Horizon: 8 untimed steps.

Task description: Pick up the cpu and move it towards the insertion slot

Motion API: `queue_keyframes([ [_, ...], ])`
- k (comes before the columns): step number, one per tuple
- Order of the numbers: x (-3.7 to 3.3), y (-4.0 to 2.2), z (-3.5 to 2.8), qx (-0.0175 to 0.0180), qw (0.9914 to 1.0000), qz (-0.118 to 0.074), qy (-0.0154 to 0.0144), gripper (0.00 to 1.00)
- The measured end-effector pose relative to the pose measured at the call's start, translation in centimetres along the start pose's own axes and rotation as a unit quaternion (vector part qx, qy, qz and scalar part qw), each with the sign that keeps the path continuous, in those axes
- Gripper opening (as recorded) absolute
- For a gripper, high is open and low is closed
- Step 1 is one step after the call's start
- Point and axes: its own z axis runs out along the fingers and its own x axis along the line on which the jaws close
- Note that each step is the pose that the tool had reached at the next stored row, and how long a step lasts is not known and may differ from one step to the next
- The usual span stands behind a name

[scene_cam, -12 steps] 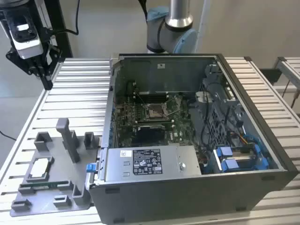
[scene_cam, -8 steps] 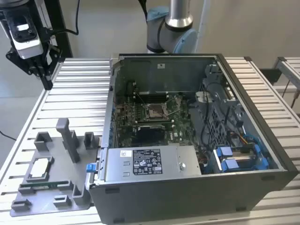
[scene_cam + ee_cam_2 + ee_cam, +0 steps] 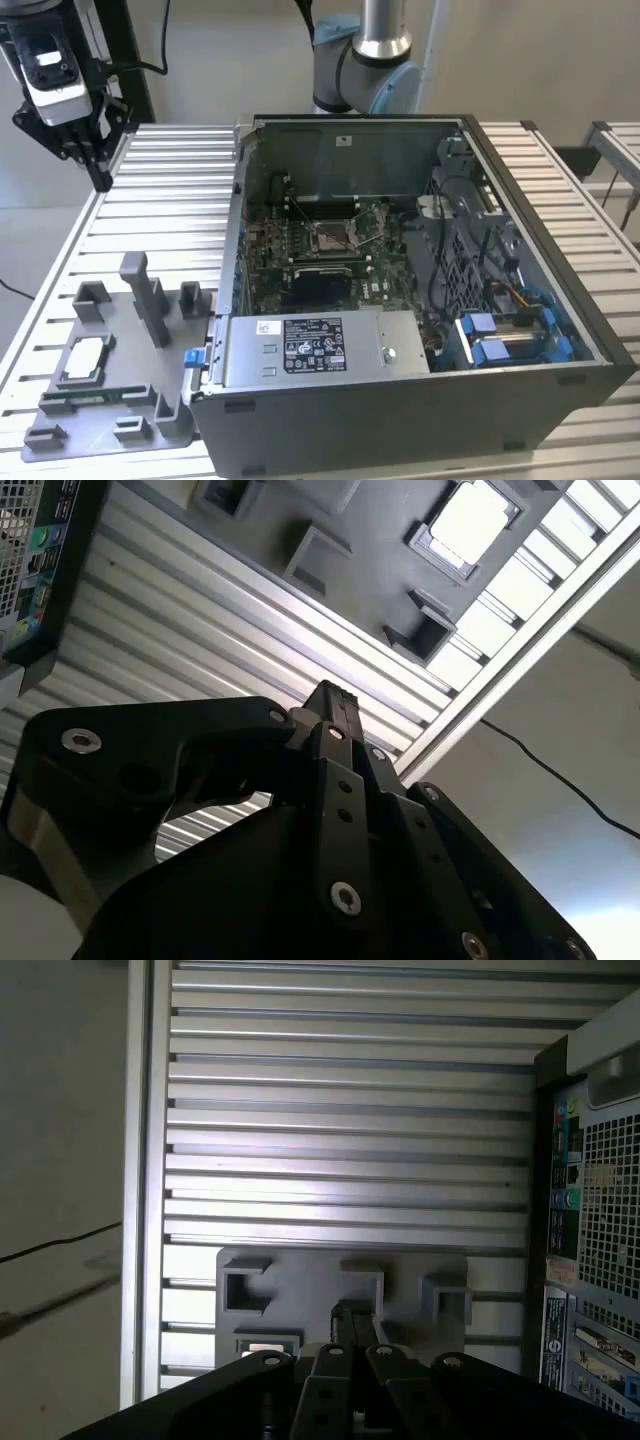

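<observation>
The cpu (image 3: 83, 360) is a flat silvery square lying in a pocket of the grey holder tray (image 3: 150, 415) at the exterior view's lower left. It shows as a bright square (image 3: 470, 520) in the second wrist view. The insertion slot (image 3: 330, 237) is a silver-framed socket on the green board inside the open computer case (image 3: 400, 345). My gripper (image 3: 98, 165) hangs high over the table's far left corner, well away from the cpu and the case. Its black fingers (image 3: 330, 705) are pressed together with nothing between them, as the first wrist view's fingers (image 3: 350, 1312) also show.
A thin green memory stick (image 3: 95, 393) lies in the tray in front of the cpu. Grey upright posts (image 3: 150, 295) rise from the tray. The ribbed aluminium table (image 3: 170, 200) runs between gripper and case. The case's perforated rear panel (image 3: 600, 1210) stands nearby.
</observation>
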Motion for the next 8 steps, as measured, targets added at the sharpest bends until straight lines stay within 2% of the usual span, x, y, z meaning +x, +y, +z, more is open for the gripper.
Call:
queue_keyframes([
  [4, 0.40, -0.07, -0.01, 0.0000, 1.00000, 0.000, 0.0000, 0.00],
  [8, 1.05, -0.46, -0.01, 0.0000, 1.00000, 0.000, -0.0001, 0.00],
])
